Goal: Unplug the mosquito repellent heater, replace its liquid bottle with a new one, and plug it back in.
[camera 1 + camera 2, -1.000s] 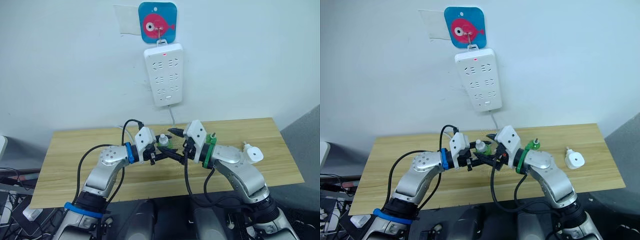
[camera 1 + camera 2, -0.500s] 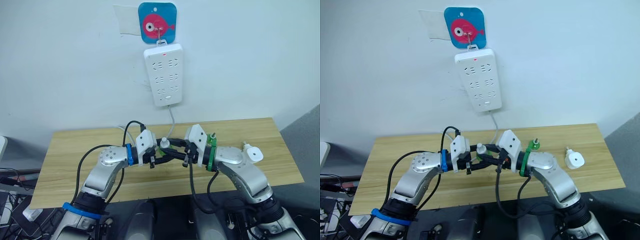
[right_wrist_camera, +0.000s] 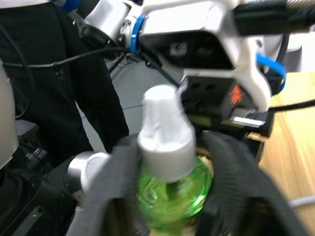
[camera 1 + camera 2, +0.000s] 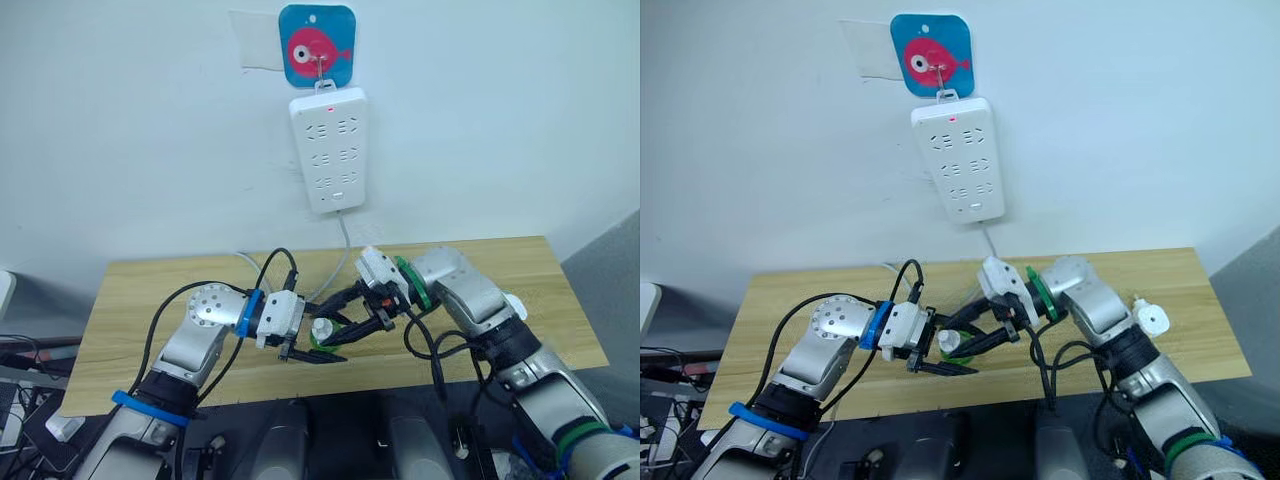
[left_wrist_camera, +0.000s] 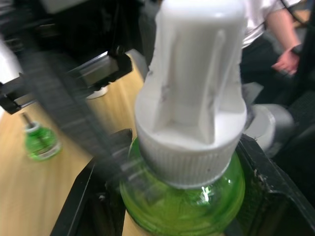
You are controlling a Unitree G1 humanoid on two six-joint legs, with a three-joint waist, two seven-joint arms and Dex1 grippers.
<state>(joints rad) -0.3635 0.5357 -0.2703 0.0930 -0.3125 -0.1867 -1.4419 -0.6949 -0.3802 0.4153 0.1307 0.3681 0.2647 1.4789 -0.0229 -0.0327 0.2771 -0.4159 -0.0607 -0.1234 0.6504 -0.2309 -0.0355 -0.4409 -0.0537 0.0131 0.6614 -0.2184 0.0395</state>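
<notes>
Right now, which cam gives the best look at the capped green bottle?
Left wrist view: the capped green bottle is close up, ribbed white cap and green body clear between the left pincer's fingers. Right wrist view shows it blurrier. The eye views show it small between both pincers.

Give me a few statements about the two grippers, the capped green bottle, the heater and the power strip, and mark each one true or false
1. The bottle between the two grippers has a white cap. True.
2. The heater is plugged into the power strip. False: it lies on the table by the right arm, and nothing is plugged into the strip.
3. The left gripper is shut on the bottle's green body. True.
4. The right gripper is far from the bottle. False: its fingers flank the same bottle.
5. A second green bottle, uncapped, stands on the table. True.
</notes>
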